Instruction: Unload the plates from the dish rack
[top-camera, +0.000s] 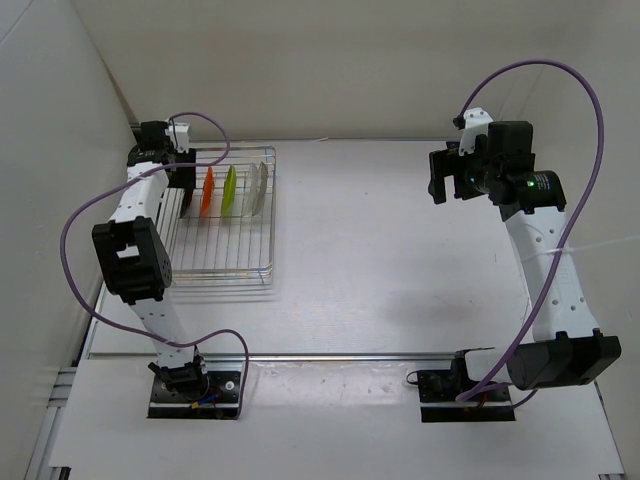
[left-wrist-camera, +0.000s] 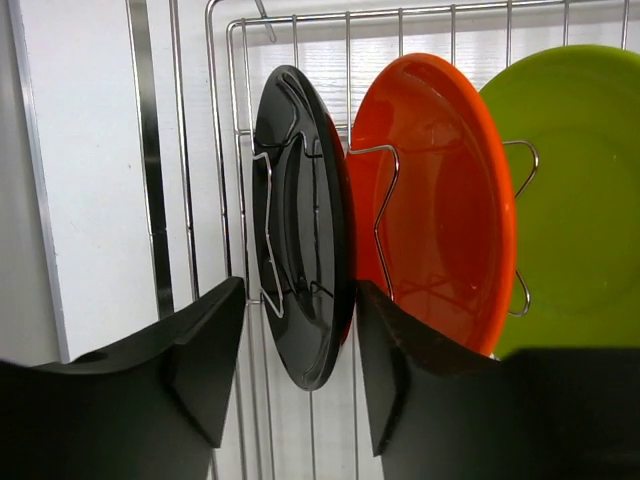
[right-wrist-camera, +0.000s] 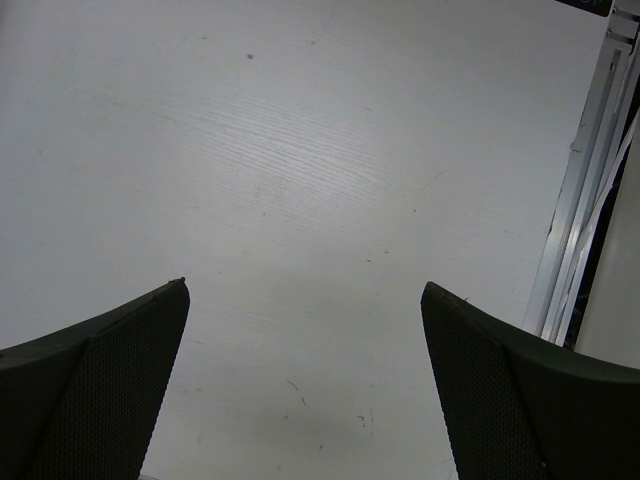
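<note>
Left tool (left-wrist-camera: 300, 300): released; its fingers are spread to either side of the black plate's lower rim; nothing is clamped yet
Black plate (left-wrist-camera: 300, 230): stood on edge in the dish rack (left-wrist-camera: 240, 150), against a wire prong; just beside the orange-red plate (left-wrist-camera: 440, 200)
Step in hand: judged to be the grasp of the black plate; the rim should be centred between the fingers before closing; the orange-red plate should not be pinched along with it
Lift: best drawn along the plate's own plane, so the prong is not snagged
Farther slots: lime green plate (left-wrist-camera: 580, 180), then clear plate (top-camera: 259, 188); both upright
Right tool (right-wrist-camera: 305, 288): released, nothing held; hung over the tabletop (top-camera: 400, 250), well apart from the rack
</note>
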